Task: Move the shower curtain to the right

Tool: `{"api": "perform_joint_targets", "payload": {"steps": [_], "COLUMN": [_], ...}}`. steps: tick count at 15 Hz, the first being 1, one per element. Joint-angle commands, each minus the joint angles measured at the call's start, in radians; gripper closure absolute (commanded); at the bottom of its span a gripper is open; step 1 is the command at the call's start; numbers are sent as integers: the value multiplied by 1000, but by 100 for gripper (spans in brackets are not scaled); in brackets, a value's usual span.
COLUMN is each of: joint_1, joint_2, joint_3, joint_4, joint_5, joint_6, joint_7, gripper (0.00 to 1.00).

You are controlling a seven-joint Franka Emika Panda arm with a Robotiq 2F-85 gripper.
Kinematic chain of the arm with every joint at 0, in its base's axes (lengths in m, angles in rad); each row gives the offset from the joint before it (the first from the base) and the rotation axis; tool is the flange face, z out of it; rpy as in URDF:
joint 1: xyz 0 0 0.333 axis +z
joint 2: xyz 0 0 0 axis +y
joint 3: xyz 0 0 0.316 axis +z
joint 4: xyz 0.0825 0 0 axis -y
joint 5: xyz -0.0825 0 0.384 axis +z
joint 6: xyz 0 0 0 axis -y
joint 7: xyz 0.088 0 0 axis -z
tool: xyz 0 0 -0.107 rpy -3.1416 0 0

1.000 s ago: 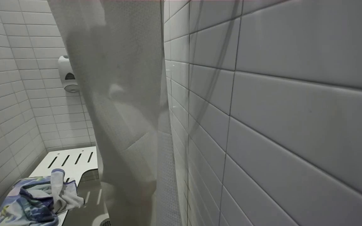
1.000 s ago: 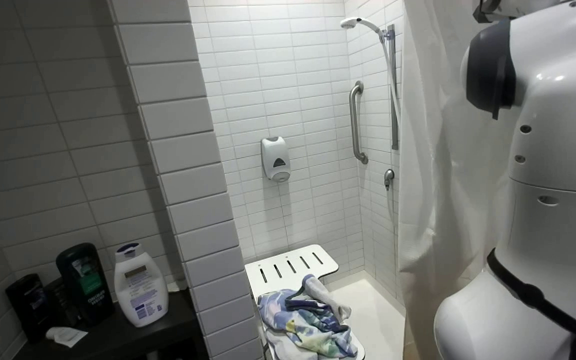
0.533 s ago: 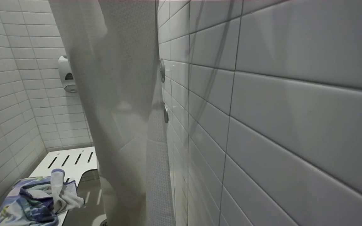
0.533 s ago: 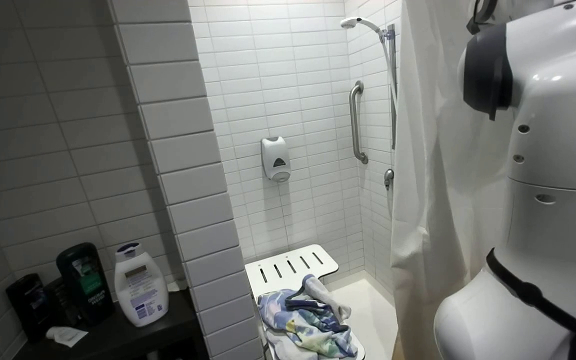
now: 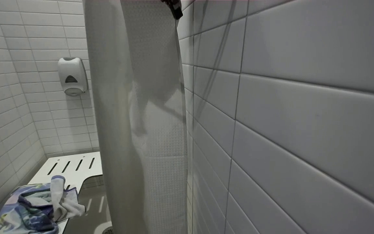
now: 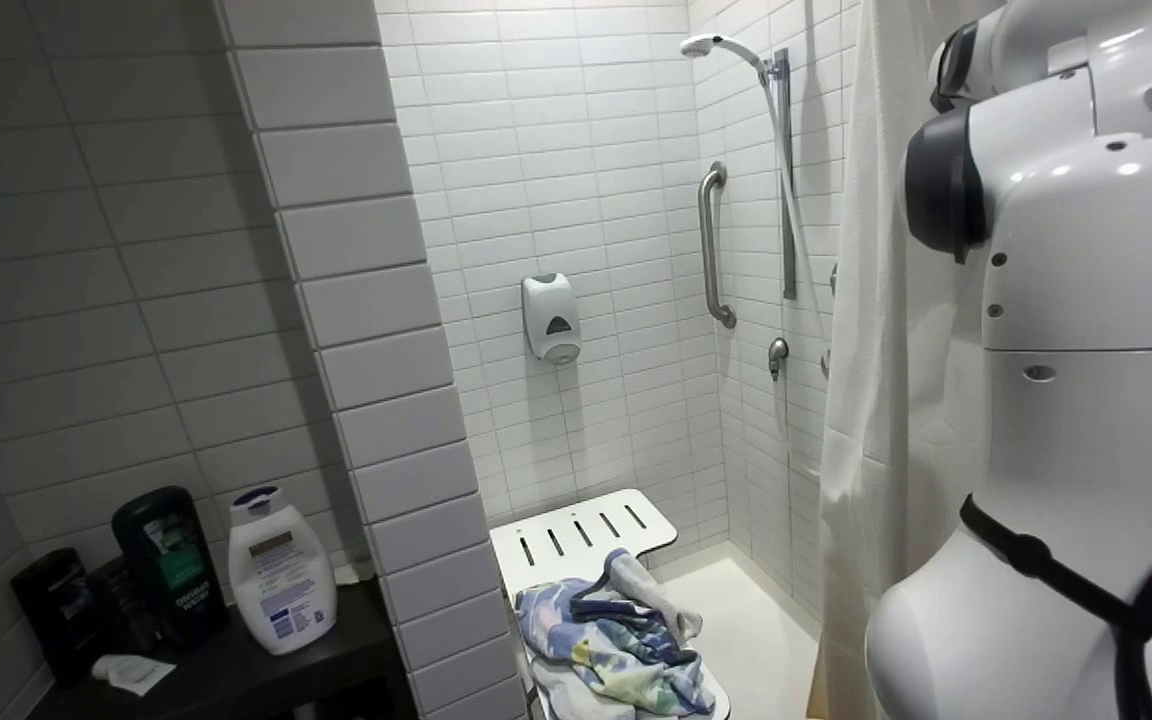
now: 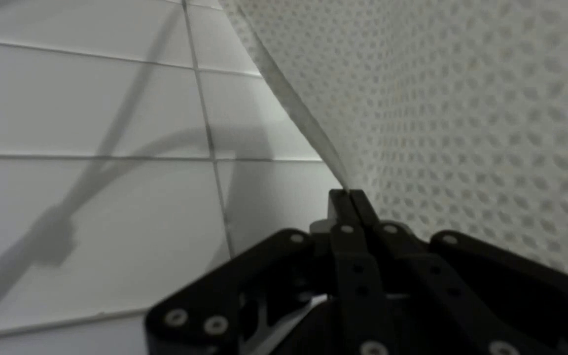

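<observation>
The shower curtain is a tall white sheet with vertical folds, hanging beside the tiled wall. It also hangs beside the arm in an exterior view and fills the right of the wrist view. My gripper is shut on the curtain's edge, which runs up from between the fingertips. The gripper's dark tip shows at the top of an exterior view, at the curtain's edge close to the wall. The gripper does not show in the exterior view where the arm stands at the right.
A tiled wall stands close beside the curtain's edge. A white slotted bench holds a patterned towel. A soap dispenser, grab bar and shower head are on the walls. Several bottles stand on a dark shelf.
The curtain has shifted right in both exterior views, uncovering the soap dispenser. The gripper's tip has come into view at the top. The arm has lowered and moved left in its exterior view.
</observation>
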Motion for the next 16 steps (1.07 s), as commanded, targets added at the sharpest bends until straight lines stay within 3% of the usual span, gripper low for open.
{"api": "perform_joint_targets", "payload": {"steps": [1,8,9,11,16], "joint_1": [-7,7,13,23,50], "joint_2": [49,5,-10,-38,-106], "joint_3": [-7,2,3,8,14], "joint_4": [53,7,-10,-40,-113], "joint_5": [-13,-15,-22,-24,-41], "joint_6": [-3,63,86,125,192], "joint_7": [12,-35,-50,-76,-132], "gripper": [100,100,73,68,34]}}
